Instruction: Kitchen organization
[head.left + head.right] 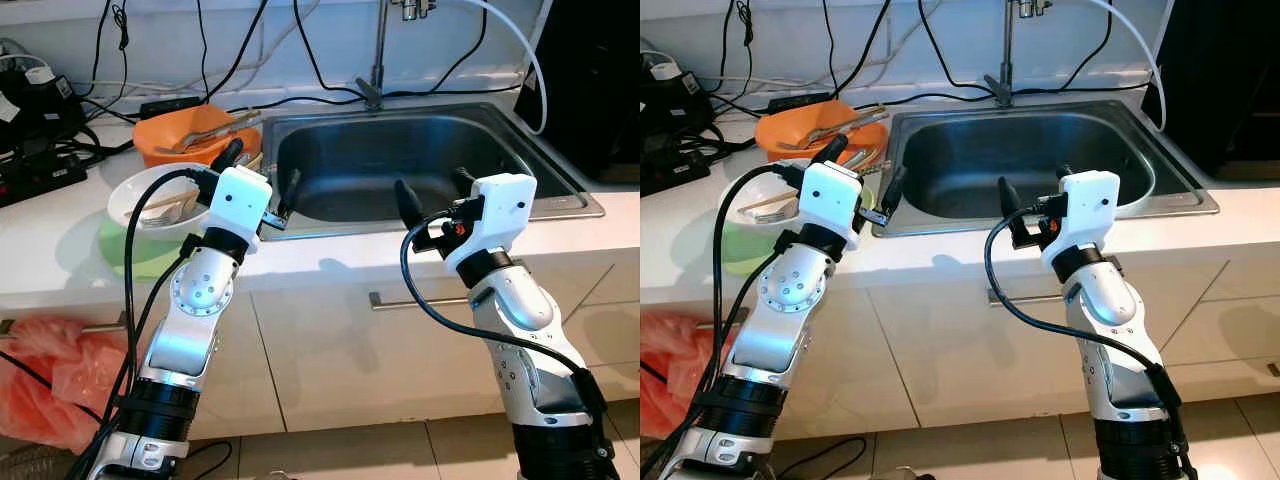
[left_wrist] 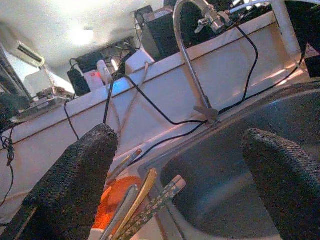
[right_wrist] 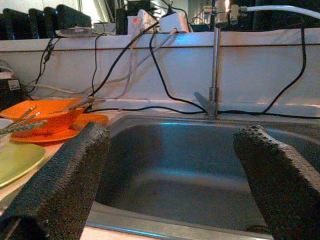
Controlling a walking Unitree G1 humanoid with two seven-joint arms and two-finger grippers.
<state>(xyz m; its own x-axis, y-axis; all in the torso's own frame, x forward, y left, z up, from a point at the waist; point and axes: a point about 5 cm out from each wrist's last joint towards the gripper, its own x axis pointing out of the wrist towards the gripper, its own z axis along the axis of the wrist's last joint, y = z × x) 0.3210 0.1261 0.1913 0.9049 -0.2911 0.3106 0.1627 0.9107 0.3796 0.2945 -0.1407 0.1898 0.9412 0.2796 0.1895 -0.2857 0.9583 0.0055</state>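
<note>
An orange bowl (image 1: 190,135) holding several utensils stands on the white counter left of the steel sink (image 1: 400,160). In front of it, a white bowl (image 1: 135,200) with chopsticks and a spoon rests on a green plate (image 1: 125,255). My left gripper (image 1: 260,172) is open and empty, hovering over the sink's left rim just right of the white bowl. My right gripper (image 1: 435,190) is also open and empty above the sink's front edge. In the left wrist view, chopsticks (image 2: 152,200) and the orange bowl (image 2: 112,202) lie between the fingers (image 2: 75,185).
A faucet (image 1: 378,60) rises behind the sink, with black cables and a white hose along the back wall. Power strips (image 1: 40,165) crowd the counter's far left. A red plastic bag (image 1: 50,375) hangs from a cabinet handle below. Cabinet handle (image 1: 400,300) runs under the counter.
</note>
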